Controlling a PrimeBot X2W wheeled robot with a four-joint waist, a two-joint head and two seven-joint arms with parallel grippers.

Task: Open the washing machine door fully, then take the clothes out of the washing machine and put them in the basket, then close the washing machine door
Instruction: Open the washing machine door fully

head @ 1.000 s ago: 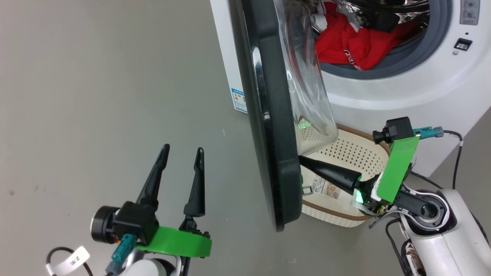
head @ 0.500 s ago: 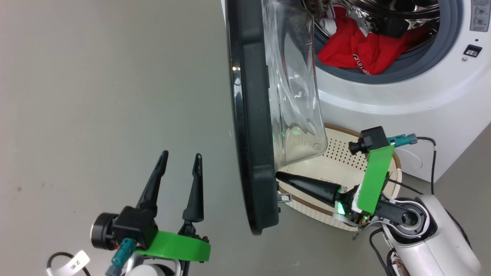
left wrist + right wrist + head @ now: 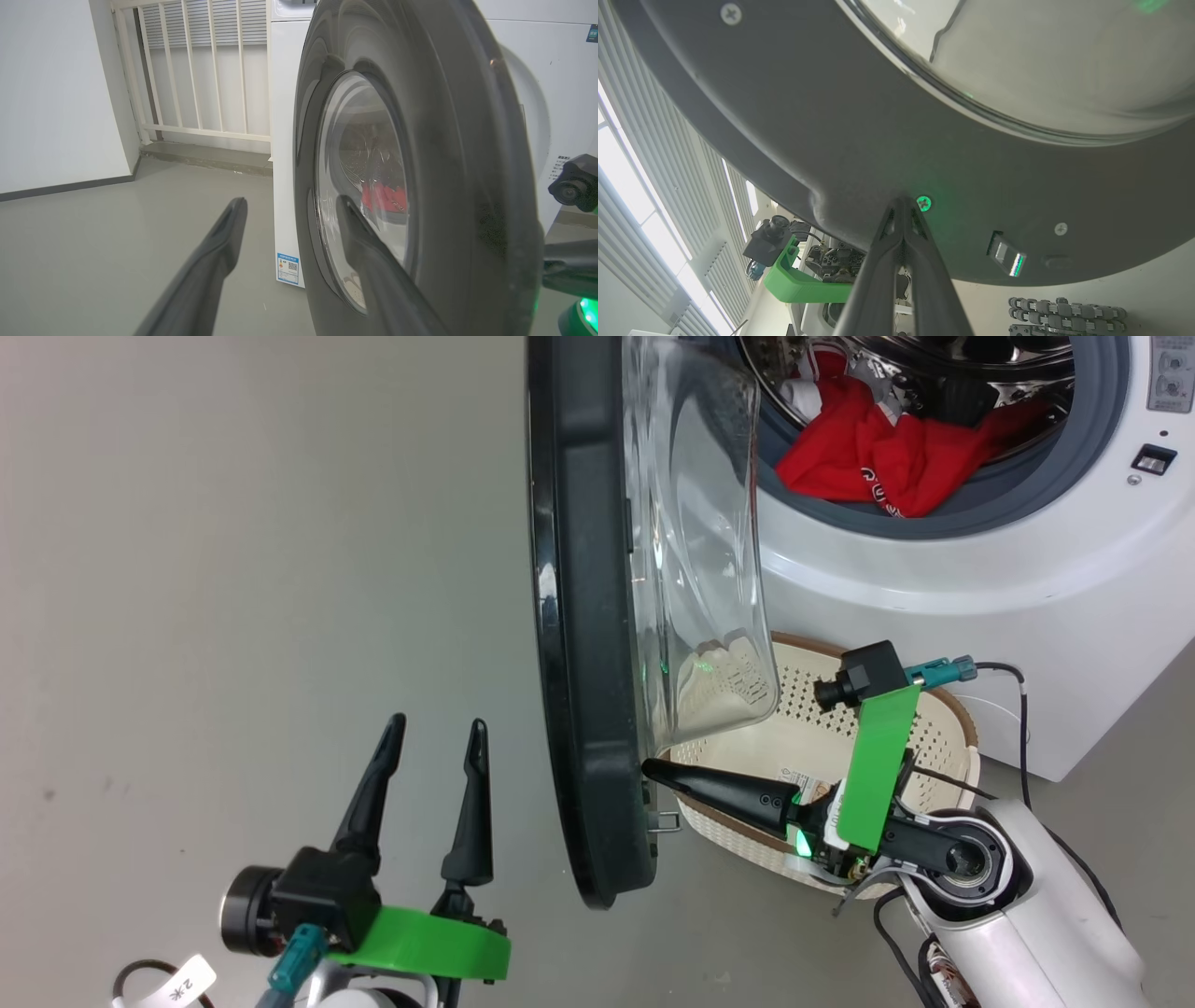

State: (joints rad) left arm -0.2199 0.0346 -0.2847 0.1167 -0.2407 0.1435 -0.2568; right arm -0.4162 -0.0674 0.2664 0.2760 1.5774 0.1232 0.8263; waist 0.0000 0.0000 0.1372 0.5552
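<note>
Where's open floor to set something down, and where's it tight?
Open: the grey floor left of the washing machine door, beyond the left tool. Crowded: between door and washing machine, where the basket and right tool sit.

The door [image 3: 583, 616] has a shiny black plastic rim and smooth clear glass. The clothes [image 3: 868, 462] are soft red cloth. The drum [image 3: 1027, 359] is shiny metal. The basket [image 3: 943, 747] is cream plastic (dotted with holes).

Door bars the left approach
The washing machine door [image 3: 588, 616] stands edge-on between bare floor [image 3: 233, 569] and the basket [image 3: 938, 737]; right of it, the drum [image 3: 1008, 364] mouth above the clothes [image 3: 878, 453] is unobstructed.
</note>
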